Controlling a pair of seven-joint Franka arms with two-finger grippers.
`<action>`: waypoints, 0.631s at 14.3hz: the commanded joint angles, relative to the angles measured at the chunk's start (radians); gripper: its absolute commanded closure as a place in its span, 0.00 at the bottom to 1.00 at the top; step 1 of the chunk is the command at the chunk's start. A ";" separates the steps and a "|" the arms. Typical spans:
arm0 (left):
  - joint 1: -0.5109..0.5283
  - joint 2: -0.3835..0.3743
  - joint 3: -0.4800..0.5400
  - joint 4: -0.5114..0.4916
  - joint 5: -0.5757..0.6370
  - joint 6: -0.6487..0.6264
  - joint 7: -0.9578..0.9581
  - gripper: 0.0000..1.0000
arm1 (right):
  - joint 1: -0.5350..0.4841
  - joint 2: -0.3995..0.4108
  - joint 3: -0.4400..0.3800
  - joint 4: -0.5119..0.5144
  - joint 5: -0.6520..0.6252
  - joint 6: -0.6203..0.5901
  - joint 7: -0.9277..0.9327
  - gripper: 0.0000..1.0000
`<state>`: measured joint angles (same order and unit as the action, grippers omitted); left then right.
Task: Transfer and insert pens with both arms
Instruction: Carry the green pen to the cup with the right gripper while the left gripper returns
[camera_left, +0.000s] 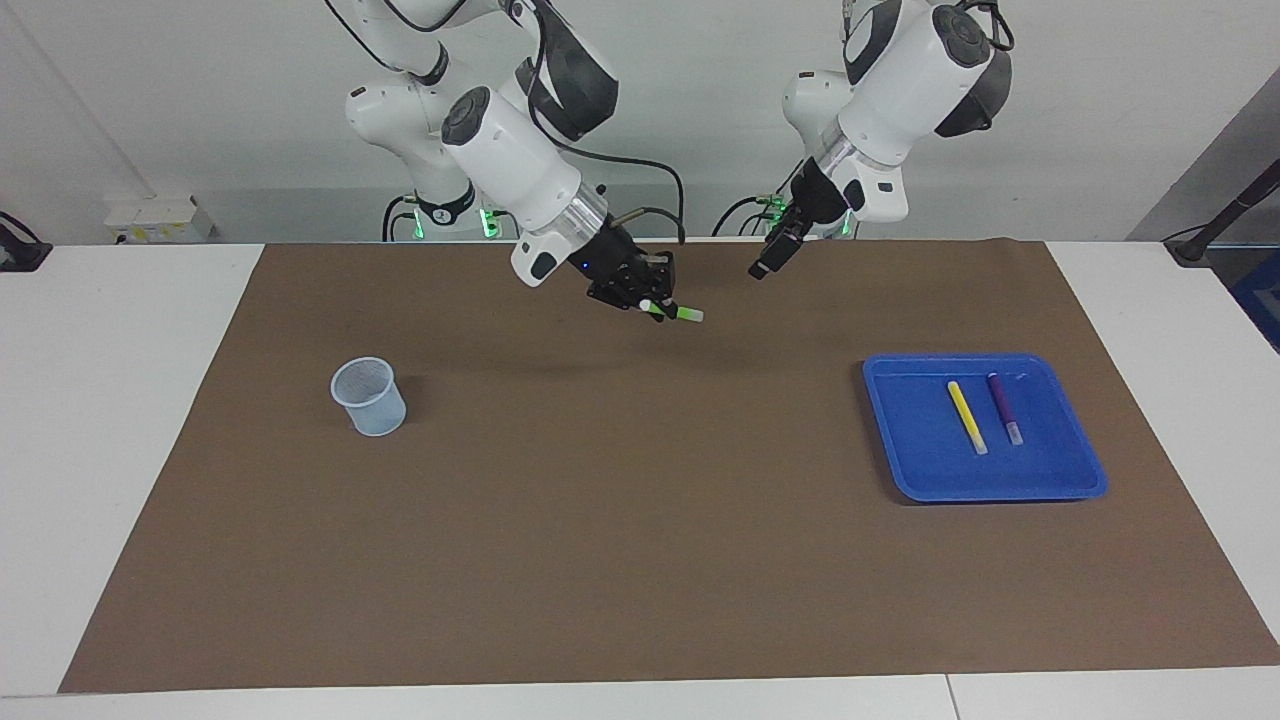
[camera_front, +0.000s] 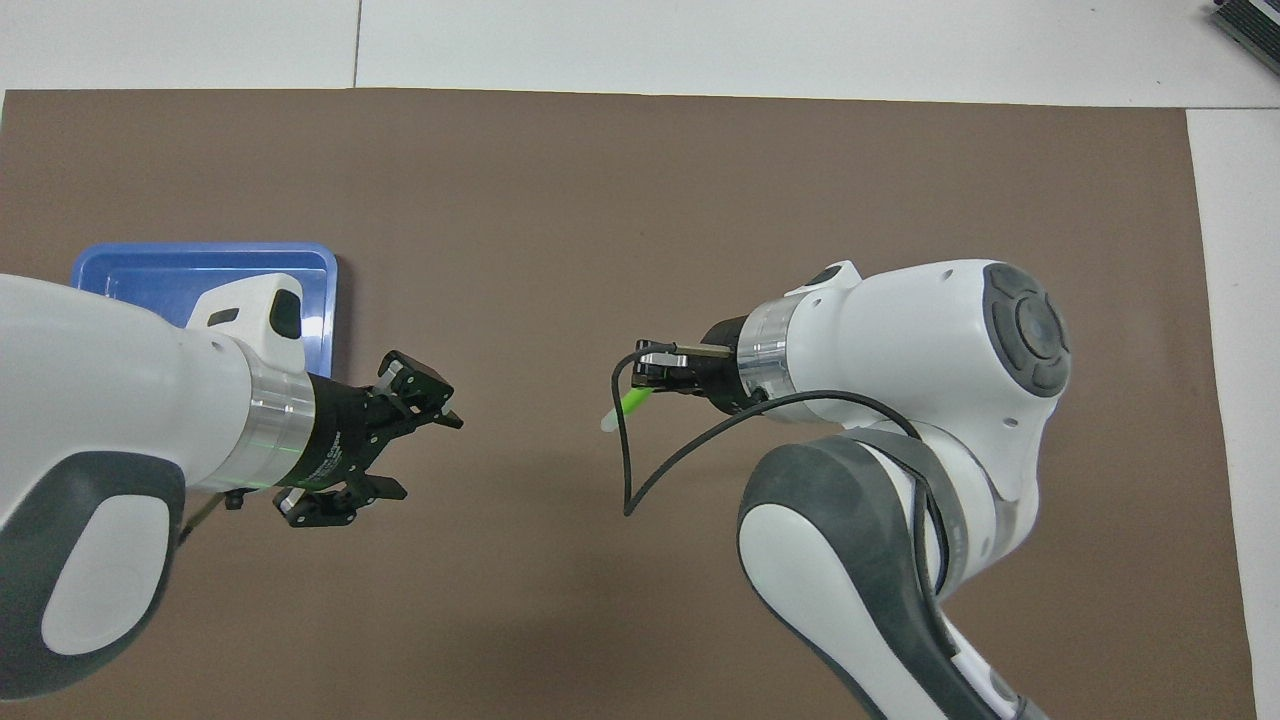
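My right gripper (camera_left: 660, 306) (camera_front: 648, 378) is shut on the green pen (camera_left: 676, 313) (camera_front: 627, 403), which hangs high over the brown mat with its pale cap end sticking out. The left gripper (camera_left: 764, 266) (camera_front: 425, 455) hangs open and holds nothing, over the mat near the robots' edge and apart from the pen. The yellow pen (camera_left: 967, 417) and the purple pen (camera_left: 1004, 408) lie side by side in the blue tray (camera_left: 985, 492) (camera_front: 200, 262). In the overhead view the left arm hides both of them.
A pale translucent cup (camera_left: 368, 396) stands upright on the mat toward the right arm's end; the right arm covers it in the overhead view. The brown mat (camera_left: 620, 520) spans most of the white table.
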<state>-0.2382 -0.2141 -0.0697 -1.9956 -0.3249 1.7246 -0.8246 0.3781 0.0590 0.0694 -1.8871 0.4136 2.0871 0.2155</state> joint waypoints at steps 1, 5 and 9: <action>0.120 -0.034 0.001 -0.028 0.032 -0.040 0.383 0.26 | -0.086 -0.044 0.012 -0.029 -0.142 -0.115 -0.228 1.00; 0.301 -0.051 0.001 -0.083 0.050 0.025 0.753 0.29 | -0.197 -0.053 0.012 -0.029 -0.306 -0.217 -0.460 1.00; 0.385 -0.041 -0.001 -0.138 0.122 0.136 0.956 0.30 | -0.307 -0.059 0.015 -0.030 -0.441 -0.257 -0.726 1.00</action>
<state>0.1110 -0.2253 -0.0563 -2.0693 -0.2309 1.7888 0.0488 0.1256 0.0274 0.0683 -1.8907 0.0292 1.8365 -0.3948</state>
